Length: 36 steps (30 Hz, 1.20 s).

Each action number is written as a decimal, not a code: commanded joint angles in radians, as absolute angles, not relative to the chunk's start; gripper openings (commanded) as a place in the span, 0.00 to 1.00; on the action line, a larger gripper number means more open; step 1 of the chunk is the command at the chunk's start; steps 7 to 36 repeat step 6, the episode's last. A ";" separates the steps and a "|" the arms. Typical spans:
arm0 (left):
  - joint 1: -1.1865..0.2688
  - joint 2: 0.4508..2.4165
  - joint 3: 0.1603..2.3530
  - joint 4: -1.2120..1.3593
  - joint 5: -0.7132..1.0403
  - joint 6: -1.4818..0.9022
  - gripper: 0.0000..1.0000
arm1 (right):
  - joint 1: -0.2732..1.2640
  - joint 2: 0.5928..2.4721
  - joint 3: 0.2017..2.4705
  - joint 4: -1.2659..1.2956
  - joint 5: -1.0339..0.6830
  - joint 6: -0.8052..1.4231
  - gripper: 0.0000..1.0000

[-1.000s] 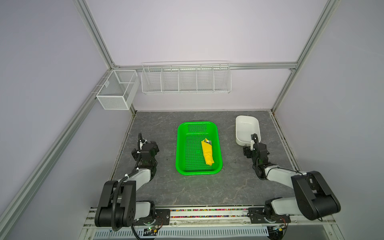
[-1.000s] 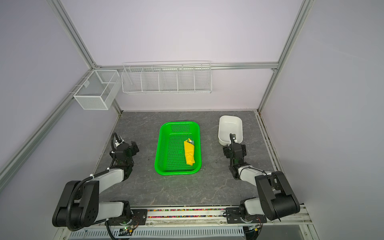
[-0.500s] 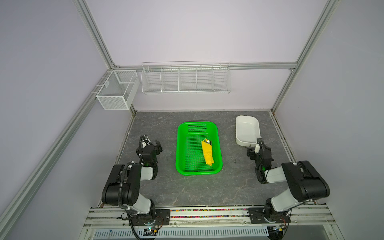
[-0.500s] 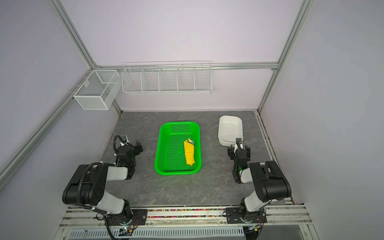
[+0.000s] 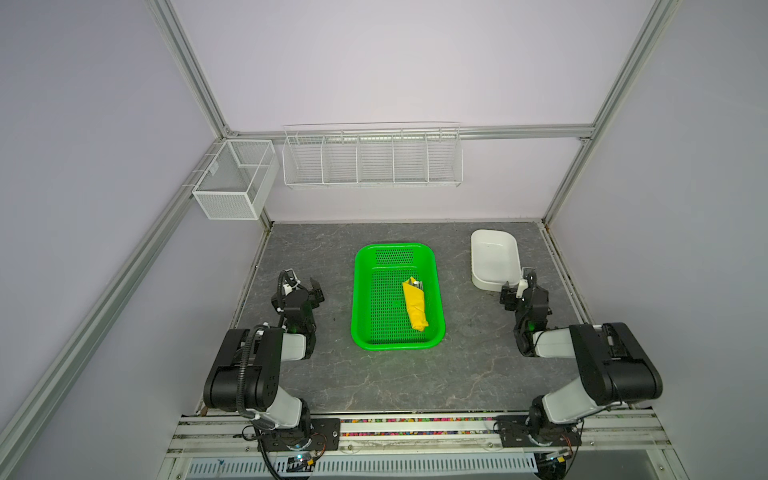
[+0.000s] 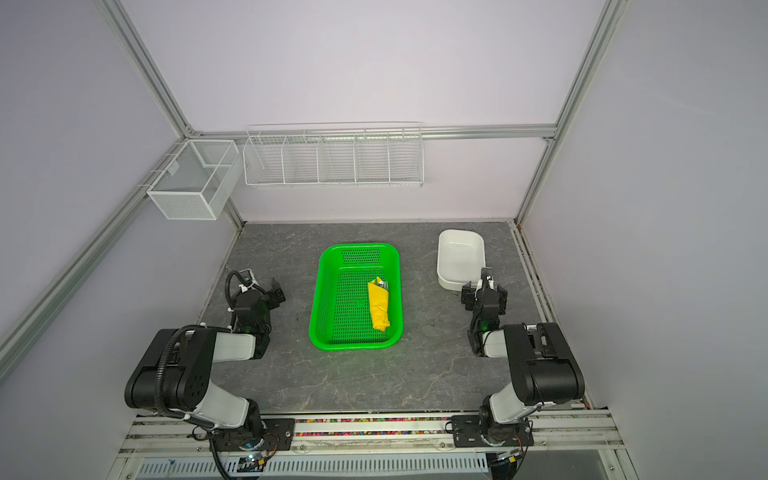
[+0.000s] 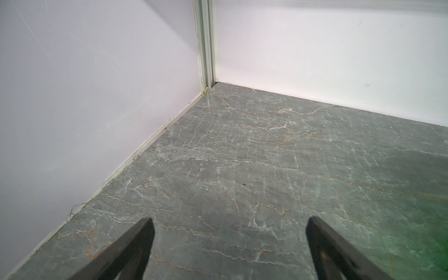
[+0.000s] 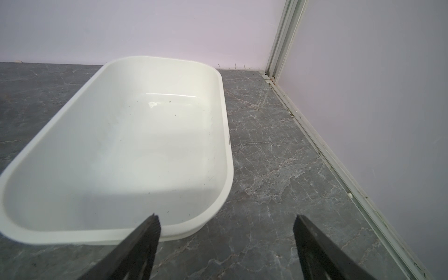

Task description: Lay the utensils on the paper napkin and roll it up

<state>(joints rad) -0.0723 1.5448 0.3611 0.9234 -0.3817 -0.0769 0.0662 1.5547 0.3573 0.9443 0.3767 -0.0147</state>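
— Both arms have folded up since a second ago, elbows now raised over the front rail [image 5: 415, 432]; the napkin [image 5: 414, 305] stays put.
— Room to move?
— Plenty. The left gripper [image 5: 303, 284] hangs low near the left wall [image 5: 104, 208] (its wrist view shows bare table [image 7: 242, 157] running to the corner). The right gripper [image 5: 517, 286] sits just beside the near end of the tub [image 5: 494, 257], close to the right wall [image 5: 685, 208].
— Jaws?
— Spread wide on both, nothing between them.
— And the napkin?
— Rolled, lying in the right half of the basket [image 5: 395, 246], mid-table, between the two grippers and well apart from each. The utensils [image 5: 417, 284] poke out at its far end.
— Surfaces?
— Crumpled yellow paper, silver metal, perforated green plastic with rounded corners, a smooth white oblong tub, grey veined tabletop.
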 commanded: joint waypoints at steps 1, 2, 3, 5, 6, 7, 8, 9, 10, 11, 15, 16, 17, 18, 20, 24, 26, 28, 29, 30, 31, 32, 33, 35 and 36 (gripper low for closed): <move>-0.069 1.552 0.371 0.950 -0.394 -0.069 0.99 | 0.069 1.545 0.356 0.951 0.383 -0.015 0.89; -0.070 1.552 0.371 0.950 -0.394 -0.071 0.99 | 0.068 1.545 0.355 0.949 0.382 -0.013 0.89; -0.069 1.552 0.371 0.950 -0.394 -0.070 0.99 | 0.068 1.543 0.356 0.945 0.382 -0.013 0.89; -0.070 1.552 0.369 0.952 -0.380 -0.067 0.99 | 0.068 1.543 0.356 0.949 0.382 -0.012 0.89; -0.069 1.552 0.367 0.957 -0.309 -0.037 0.99 | 0.068 1.542 0.355 0.950 0.383 -0.013 0.89; -0.069 1.552 0.367 0.957 -0.309 -0.037 0.99 | 0.068 1.542 0.355 0.950 0.383 -0.013 0.89; -0.069 1.552 0.367 0.957 -0.309 -0.037 0.99 | 0.068 1.542 0.355 0.950 0.383 -0.013 0.89; -0.069 1.552 0.367 0.957 -0.309 -0.037 0.99 | 0.068 1.542 0.355 0.950 0.383 -0.013 0.89; -0.069 1.552 0.367 0.957 -0.309 -0.037 0.99 | 0.068 1.542 0.355 0.950 0.383 -0.013 0.89; -0.069 1.552 0.367 0.957 -0.309 -0.037 0.99 | 0.068 1.542 0.355 0.950 0.383 -0.013 0.89; -0.069 1.552 0.367 0.957 -0.309 -0.037 0.99 | 0.068 1.542 0.355 0.950 0.383 -0.013 0.89; -0.069 1.552 0.367 0.957 -0.309 -0.037 0.99 | 0.068 1.542 0.355 0.950 0.383 -0.013 0.89; -0.069 1.552 0.367 0.957 -0.309 -0.037 0.99 | 0.068 1.542 0.355 0.950 0.383 -0.013 0.89; -0.069 1.552 0.367 0.957 -0.309 -0.037 0.99 | 0.068 1.542 0.355 0.950 0.383 -0.013 0.89; -0.069 1.552 0.367 0.957 -0.309 -0.037 0.99 | 0.068 1.542 0.355 0.950 0.383 -0.013 0.89; -0.069 1.552 0.367 0.957 -0.309 -0.037 0.99 | 0.068 1.542 0.355 0.950 0.383 -0.013 0.89; -0.069 1.552 0.367 0.957 -0.309 -0.037 0.99 | 0.068 1.542 0.355 0.950 0.383 -0.013 0.89; -0.069 1.552 0.367 0.957 -0.309 -0.037 0.99 | 0.068 1.542 0.355 0.950 0.383 -0.013 0.89; -0.069 1.552 0.367 0.957 -0.309 -0.037 0.99 | 0.068 1.542 0.355 0.950 0.383 -0.013 0.89; -0.069 1.552 0.367 0.957 -0.309 -0.037 0.99 | 0.068 1.542 0.355 0.950 0.383 -0.013 0.89; -0.069 1.552 0.367 0.957 -0.309 -0.037 0.99 | 0.068 1.542 0.355 0.950 0.383 -0.013 0.89; -0.069 1.552 0.367 0.957 -0.309 -0.037 0.99 | 0.068 1.542 0.355 0.950 0.383 -0.013 0.89; -0.069 1.552 0.367 0.957 -0.309 -0.037 0.99 | 0.068 1.542 0.355 0.950 0.383 -0.013 0.89; -0.069 1.552 0.367 0.957 -0.309 -0.037 0.99 | 0.068 1.542 0.355 0.950 0.383 -0.013 0.89; -0.069 1.552 0.367 0.957 -0.309 -0.037 0.99 | 0.068 1.542 0.355 0.950 0.383 -0.013 0.89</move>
